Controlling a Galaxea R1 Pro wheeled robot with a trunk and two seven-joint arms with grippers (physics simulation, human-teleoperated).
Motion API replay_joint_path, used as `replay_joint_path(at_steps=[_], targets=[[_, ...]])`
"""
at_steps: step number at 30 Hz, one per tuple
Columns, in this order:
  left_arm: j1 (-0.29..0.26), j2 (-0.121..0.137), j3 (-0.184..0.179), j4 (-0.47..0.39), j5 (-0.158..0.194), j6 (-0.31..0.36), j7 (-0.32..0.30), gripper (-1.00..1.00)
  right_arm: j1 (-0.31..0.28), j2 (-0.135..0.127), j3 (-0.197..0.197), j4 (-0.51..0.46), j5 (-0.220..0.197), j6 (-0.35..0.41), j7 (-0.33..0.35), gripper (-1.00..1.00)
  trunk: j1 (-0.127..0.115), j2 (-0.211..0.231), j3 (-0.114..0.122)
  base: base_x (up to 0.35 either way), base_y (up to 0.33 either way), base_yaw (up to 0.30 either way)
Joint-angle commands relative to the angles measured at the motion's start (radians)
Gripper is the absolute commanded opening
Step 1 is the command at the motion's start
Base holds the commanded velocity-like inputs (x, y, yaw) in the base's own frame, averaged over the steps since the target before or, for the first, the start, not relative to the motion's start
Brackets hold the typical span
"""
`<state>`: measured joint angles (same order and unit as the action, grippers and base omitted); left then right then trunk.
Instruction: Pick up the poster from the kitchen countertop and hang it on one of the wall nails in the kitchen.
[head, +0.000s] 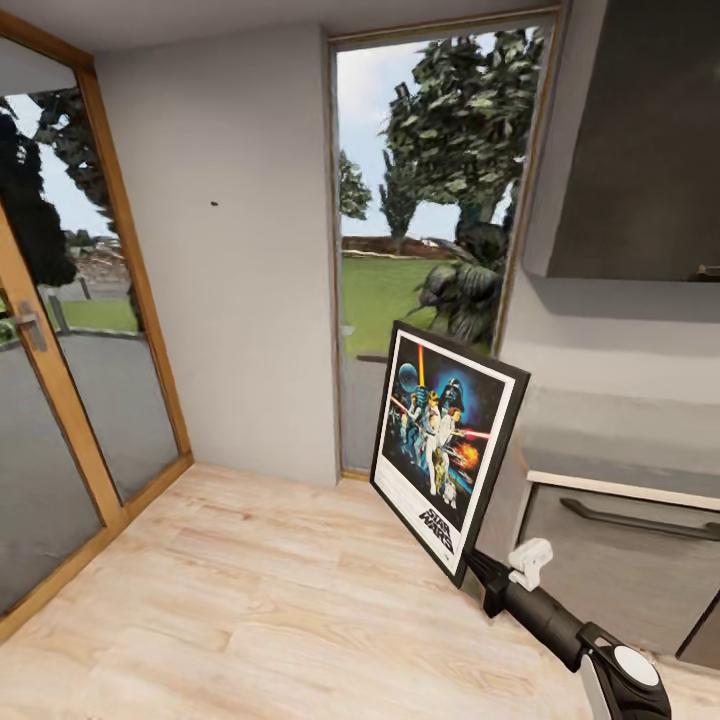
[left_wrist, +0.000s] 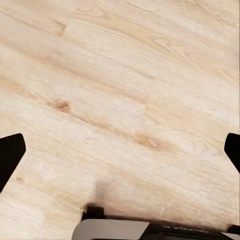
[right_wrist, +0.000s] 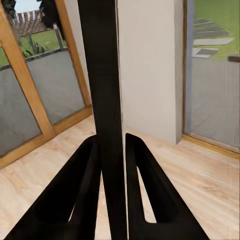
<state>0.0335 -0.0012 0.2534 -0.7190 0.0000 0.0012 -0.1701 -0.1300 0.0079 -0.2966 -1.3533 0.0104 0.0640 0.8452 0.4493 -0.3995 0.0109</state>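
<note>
poster (head: 447, 445) right of wall nail (head: 215, 204), below it

The poster (head: 446, 446) carries the black title "STAR WARS" on its white lower border.

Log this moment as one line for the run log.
right claw: shut on poster edge, held up | left claw: open, over floor | nail: on wall, bare | poster not yet hung

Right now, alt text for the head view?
The right pincer holds the framed Star Wars poster by its lower corner, tilted, above the wooden floor. Up and to its left, a tiny dark wall nail marks the pale grey wall between glazed door and window.
</note>
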Motion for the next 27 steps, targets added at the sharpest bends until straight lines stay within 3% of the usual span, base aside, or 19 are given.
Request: replay_joint_path(at_steps=[1, 23, 27], targets=[[0.0, 0.0, 0.003, 0.0, 0.0, 0.0, -0.006, 1.0, 0.0, 0.001, -0.003, -0.001, -0.001, 0.008, 0.007, -1.0, 0.001, 0.0, 0.0, 0.185, 0.327, 0.231], [0.0, 0.0, 0.003, 0.0, 0.0, 0.0, -0.006, 1.0, 0.0, 0.001, -0.003, -0.001, -0.001, 0.008, 0.005, -1.0, 0.001, 0.0, 0.0, 0.194, 0.322, 0.276], [0.0, 0.0, 0.003, 0.0, 0.0, 0.0, -0.006, 1.0, 0.0, 0.001, -0.003, 0.0, -0.001, 0.008, 0.005, -1.0, 0.001, 0.0, 0.0, 0.195, 0.321, 0.12]])
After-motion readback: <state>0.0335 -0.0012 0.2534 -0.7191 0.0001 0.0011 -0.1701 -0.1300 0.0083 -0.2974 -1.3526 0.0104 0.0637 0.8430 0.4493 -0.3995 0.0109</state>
